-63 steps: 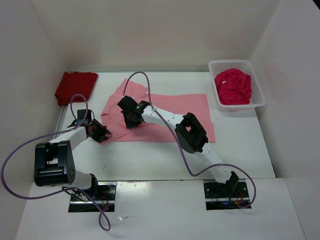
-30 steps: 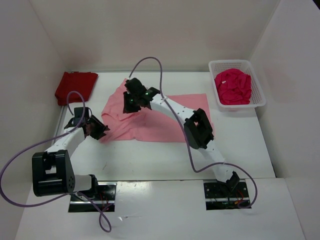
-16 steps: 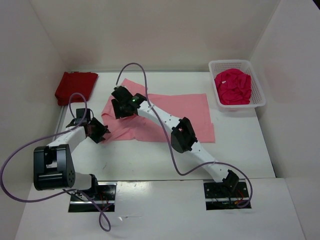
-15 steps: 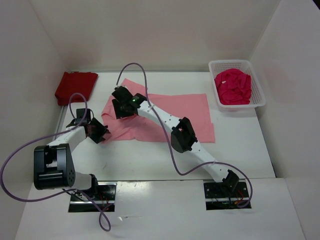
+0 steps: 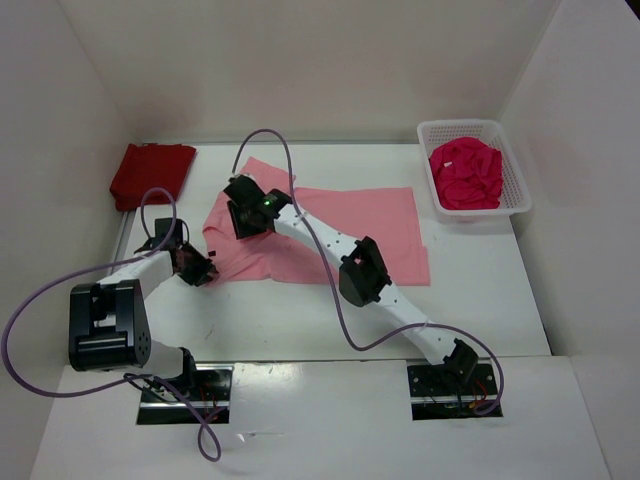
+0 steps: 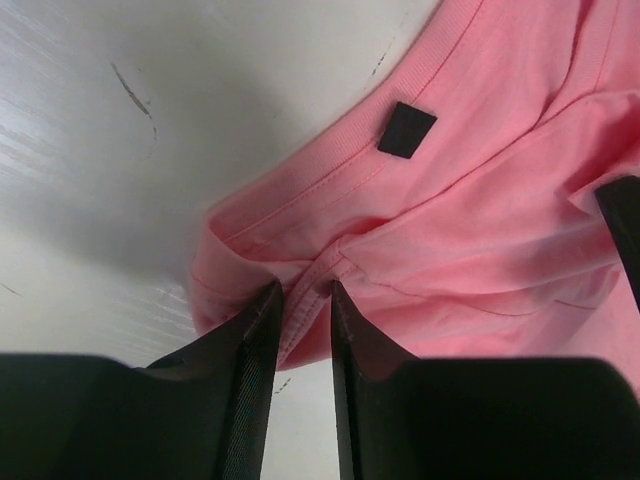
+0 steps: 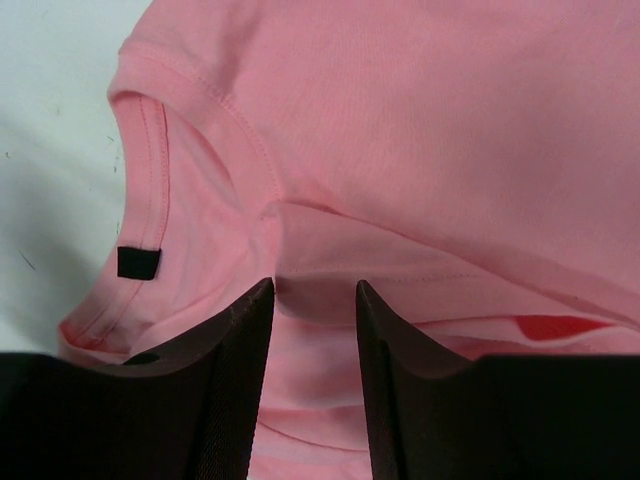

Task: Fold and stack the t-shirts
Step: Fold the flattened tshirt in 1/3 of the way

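The light pink shirt (image 6: 480, 200) is matt knit cloth; the table (image 6: 90, 120) smooth, scuffed, slightly glossy

- Left arm (image 5: 140, 268): white links, black joint housings, a boxy black block (image 5: 105, 325) on the near side.
- Right arm (image 5: 405, 318): same white-and-black build, a green light (image 5: 268, 204) at the wrist.
- Purple cables (image 5: 262, 132) loop along both arms (thin, glossy).
- Left gripper (image 6: 302, 290) and right gripper (image 7: 313, 285): matte black tapered fingers.
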Controlling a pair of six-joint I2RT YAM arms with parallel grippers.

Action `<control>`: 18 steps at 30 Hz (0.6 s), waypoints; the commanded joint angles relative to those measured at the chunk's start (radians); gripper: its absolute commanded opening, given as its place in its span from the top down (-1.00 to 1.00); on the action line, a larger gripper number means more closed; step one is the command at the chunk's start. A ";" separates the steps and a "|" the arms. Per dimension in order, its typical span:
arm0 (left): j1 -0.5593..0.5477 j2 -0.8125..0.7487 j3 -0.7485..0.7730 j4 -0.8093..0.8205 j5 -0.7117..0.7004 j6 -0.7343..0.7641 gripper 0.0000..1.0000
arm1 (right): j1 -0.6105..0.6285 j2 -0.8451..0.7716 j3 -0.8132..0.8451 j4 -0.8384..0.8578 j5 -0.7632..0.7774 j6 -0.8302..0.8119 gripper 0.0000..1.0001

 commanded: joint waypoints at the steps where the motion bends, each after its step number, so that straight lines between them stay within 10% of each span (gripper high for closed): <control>1: 0.002 0.026 0.004 -0.001 -0.018 0.022 0.34 | 0.003 0.032 0.067 0.017 -0.013 -0.007 0.11; 9: 0.002 0.013 0.015 -0.023 -0.038 0.022 -0.10 | 0.012 0.041 0.076 0.017 -0.050 0.002 0.05; 18: 0.002 0.013 0.015 -0.032 -0.047 0.022 0.35 | 0.012 0.051 0.139 0.037 -0.006 0.031 0.93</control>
